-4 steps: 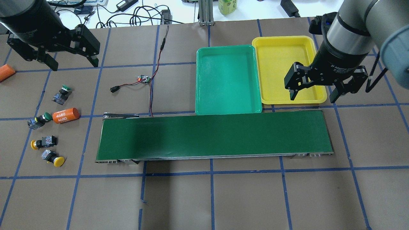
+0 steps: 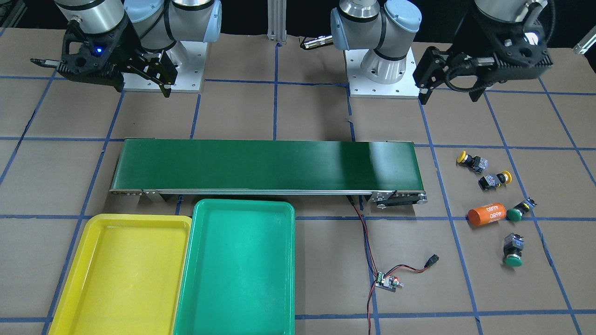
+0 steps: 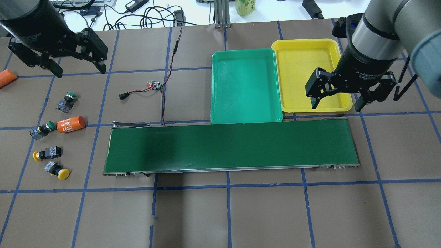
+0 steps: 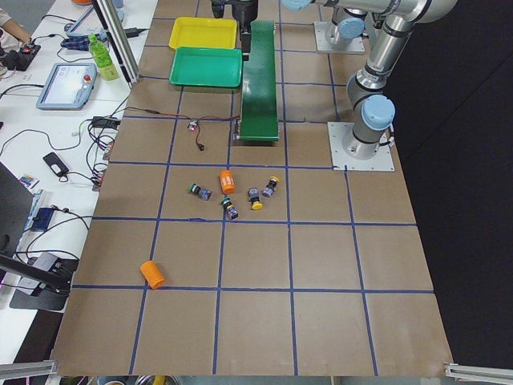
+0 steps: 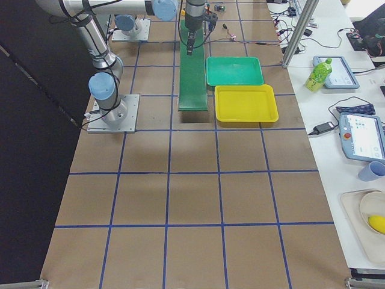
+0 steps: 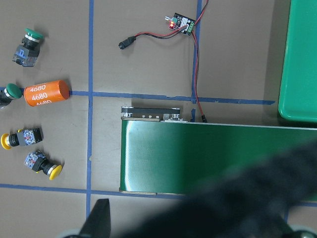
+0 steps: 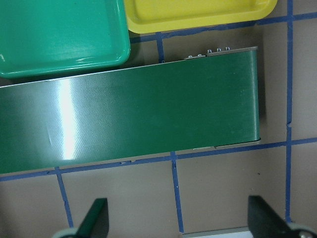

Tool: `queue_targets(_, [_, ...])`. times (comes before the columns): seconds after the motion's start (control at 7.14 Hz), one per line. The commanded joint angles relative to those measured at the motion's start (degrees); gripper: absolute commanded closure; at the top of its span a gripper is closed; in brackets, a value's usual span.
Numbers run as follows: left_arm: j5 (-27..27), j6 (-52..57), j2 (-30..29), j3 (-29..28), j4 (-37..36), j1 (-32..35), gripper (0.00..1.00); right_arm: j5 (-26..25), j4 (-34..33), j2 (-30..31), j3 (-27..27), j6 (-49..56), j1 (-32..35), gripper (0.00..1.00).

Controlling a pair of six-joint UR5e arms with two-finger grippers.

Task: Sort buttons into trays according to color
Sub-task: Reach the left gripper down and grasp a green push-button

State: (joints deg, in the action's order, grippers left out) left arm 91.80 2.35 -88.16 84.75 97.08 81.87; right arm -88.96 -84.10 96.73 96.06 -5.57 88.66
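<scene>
Four push-buttons lie loose on the brown paper at the robot's left end of the table, none of them in a tray: the first green button [image 3: 67,101], the second green button [image 3: 43,130], the first yellow button [image 3: 48,154] and the second yellow button [image 3: 57,169], all tipped on their sides. The green tray [image 3: 244,86] and the yellow tray [image 3: 303,69] sit side by side, rims touching, just behind the right half of the conveyor belt [image 3: 231,144], and both hold nothing.

The left gripper [image 3: 79,70] hovers above the table beyond the buttons, jaws spread wide and empty. The right gripper [image 3: 336,106] hangs high by the belt's right end near the yellow tray, jaws equally wide and empty. This split likely means one arm feeds the belt and the other unloads it into the trays.

An orange cylinder marked 4680 [image 3: 70,124] lies right against the second green button's cap, so a grasp there looks crowded. A small controller board [image 3: 155,85] with red and black wires lies between the buttons and the green tray. Another orange cylinder [image 3: 7,78] rests at the far left edge.
</scene>
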Motion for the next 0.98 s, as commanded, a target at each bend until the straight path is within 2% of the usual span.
queue_targets(0.0, [-0.31,11.10,-4.80,4.88,-6.59,-11.85,0.00,-0.42,-0.18,-0.14,0.00,0.38,0.03,0.00])
queue_targets(0.14, [-0.13,24.50,-10.74,5.42,-14.73,-17.39,0.00,-0.43,-0.10,-0.14,0.18,0.64,0.03,0.00])
queue_targets(0.28, [-0.39,33.07,-16.98,4.82,-21.69,-21.80,0.00,-0.34,-0.18,-0.14,0.09,0.47,0.03,0.00])
queue_targets(0.56, [-0.57,36.14,-28.51,3.59,-37.60,-22.46,0.00,-0.34,-2.19,-0.31,0.09,0.12,0.03,0.00])
queue_targets(0.84, [-0.48,39.48,-35.82,-1.31,-40.13,-22.46,0.00,-0.51,-2.03,0.21,0.27,0.03,0.03,0.00])
